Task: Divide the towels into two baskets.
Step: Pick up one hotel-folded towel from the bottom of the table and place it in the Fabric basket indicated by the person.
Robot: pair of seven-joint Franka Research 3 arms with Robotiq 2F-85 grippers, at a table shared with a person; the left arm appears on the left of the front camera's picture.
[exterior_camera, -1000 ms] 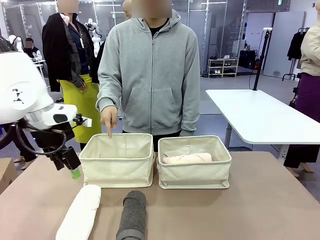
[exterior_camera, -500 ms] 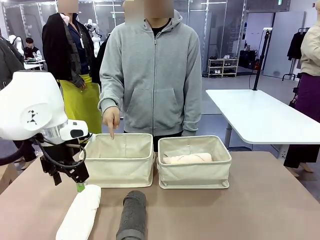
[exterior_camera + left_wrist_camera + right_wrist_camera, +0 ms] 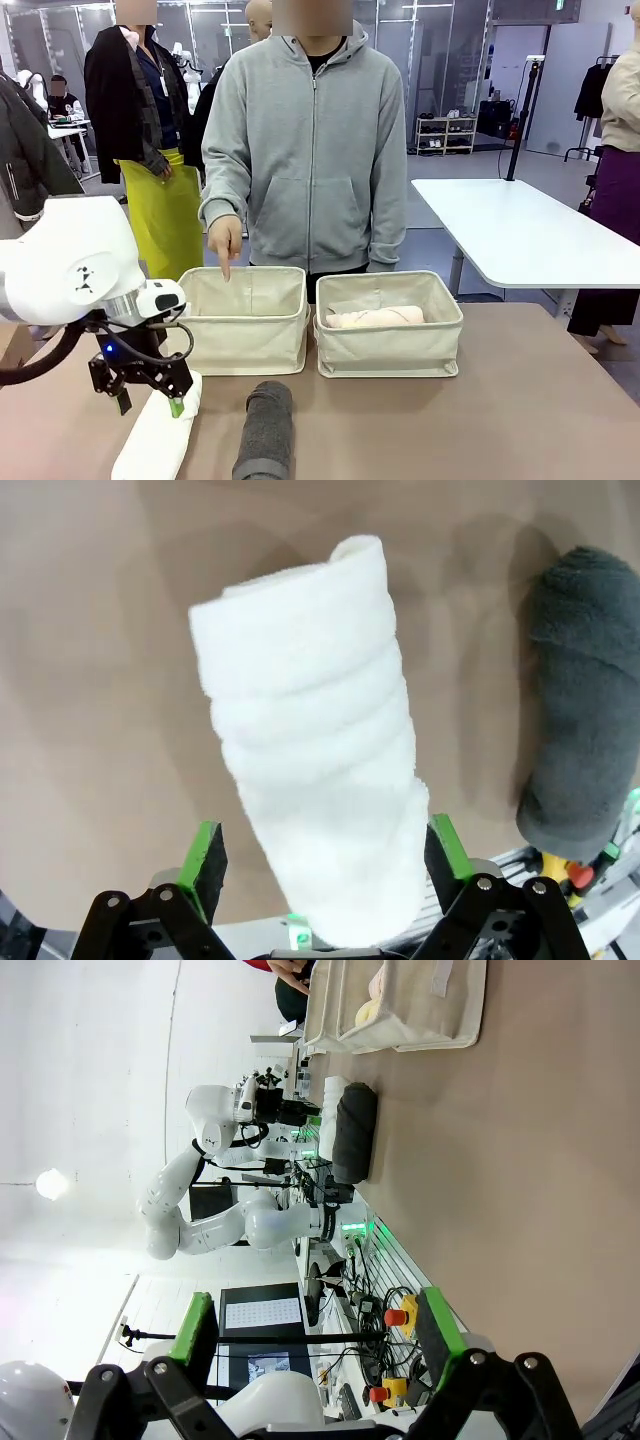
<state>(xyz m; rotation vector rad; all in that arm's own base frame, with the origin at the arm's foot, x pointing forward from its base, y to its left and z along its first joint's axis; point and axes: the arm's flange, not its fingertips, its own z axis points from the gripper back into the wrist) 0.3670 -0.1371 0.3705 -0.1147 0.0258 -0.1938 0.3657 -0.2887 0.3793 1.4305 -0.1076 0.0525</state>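
In the front view, the left gripper (image 3: 150,404) is low over the far end of the white towel (image 3: 150,445). This towel lies on the table just in front of the left basket (image 3: 245,340), by its left corner. The dark grey towel (image 3: 265,430) lies in front of the same basket, by its right corner. A person's hand (image 3: 224,238) points down over its far rim. The right basket (image 3: 388,348) beside it holds a pale pink towel (image 3: 375,318).

In the left wrist view, the jaws are spread, with one green pad on each side of the white roll and not yet pinching. The terry cloth looks thick and fluffy, wound in layers. I judge it light and very soft. It should squash and may sag or unroll, so a deep hold across the roll seems best.

In the right wrist view, the right gripper (image 3: 315,1340) is spread with nothing between its fingers.
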